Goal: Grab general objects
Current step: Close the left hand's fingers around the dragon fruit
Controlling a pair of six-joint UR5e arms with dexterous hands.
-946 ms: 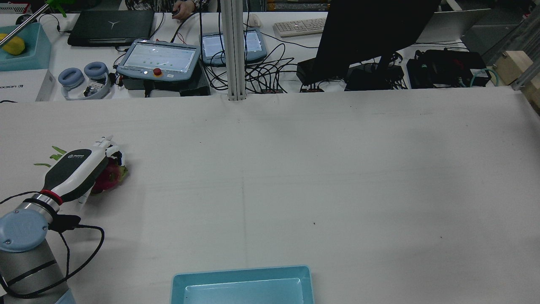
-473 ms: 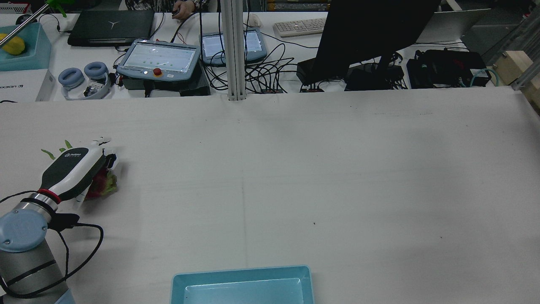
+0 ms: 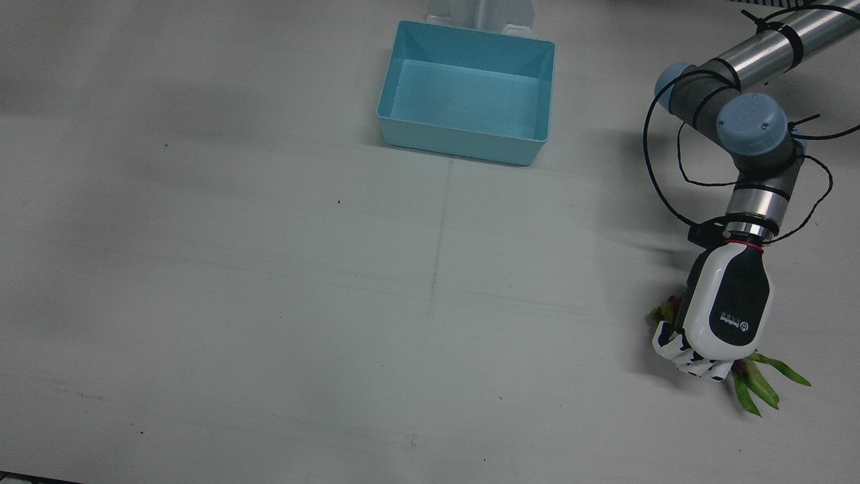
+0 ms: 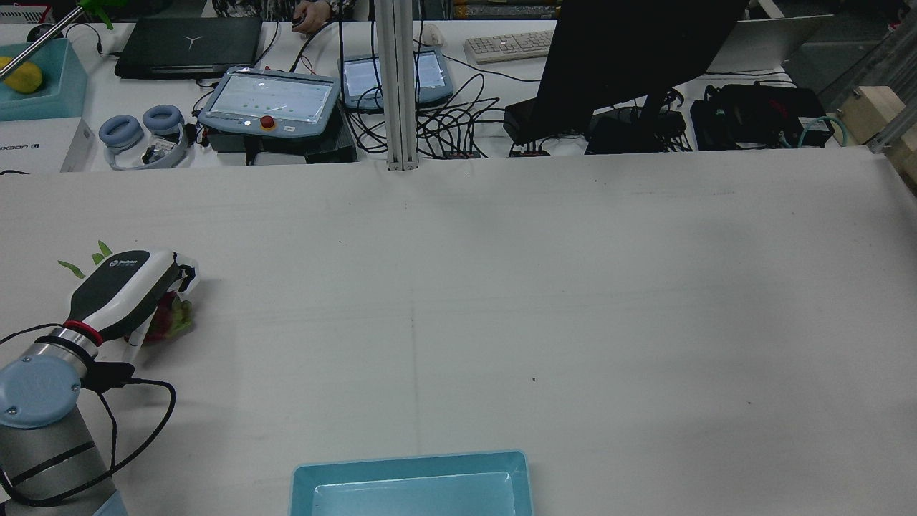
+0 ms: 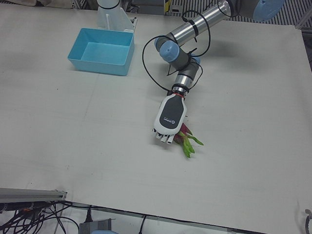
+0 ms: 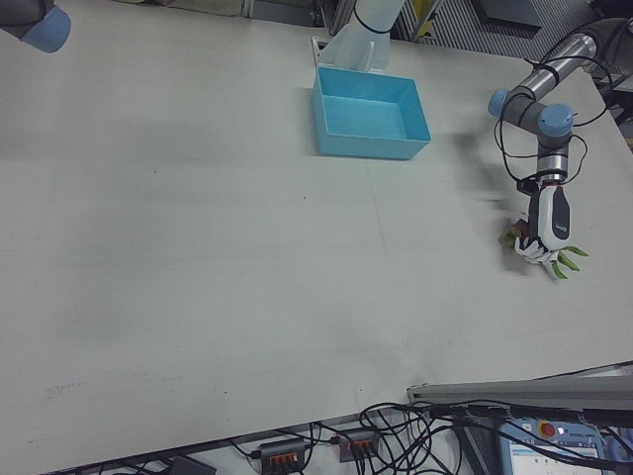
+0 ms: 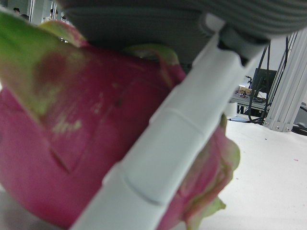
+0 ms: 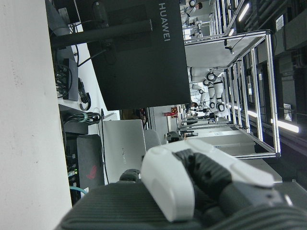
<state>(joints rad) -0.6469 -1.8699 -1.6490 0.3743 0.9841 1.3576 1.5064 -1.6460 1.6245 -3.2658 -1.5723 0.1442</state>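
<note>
A pink dragon fruit (image 7: 72, 158) with green scales is under my left hand (image 3: 722, 316) at the table's left side. The hand's fingers (image 7: 177, 139) are curled around it, palm down. Only its green tips (image 3: 766, 380) and a bit of pink (image 4: 168, 321) show from under the hand (image 4: 125, 290). The left-front view shows the hand (image 5: 168, 119) over the fruit (image 5: 187, 141); the right-front view shows the hand (image 6: 547, 223) and the fruit (image 6: 564, 262) too. I cannot tell if the fruit is off the table. My right hand (image 8: 201, 177) shows only in its own view, away from the table.
A light blue bin (image 3: 463, 138) stands at the robot's edge of the table, mid-width; it also shows in the rear view (image 4: 408, 466). Beyond the table's far edge are a pendant (image 4: 269, 100), cables and a black monitor (image 4: 630, 57).
My left hand has closed tighter over the dragon fruit and shifted a little to the left in the rear view, turning the fruit with it.
</note>
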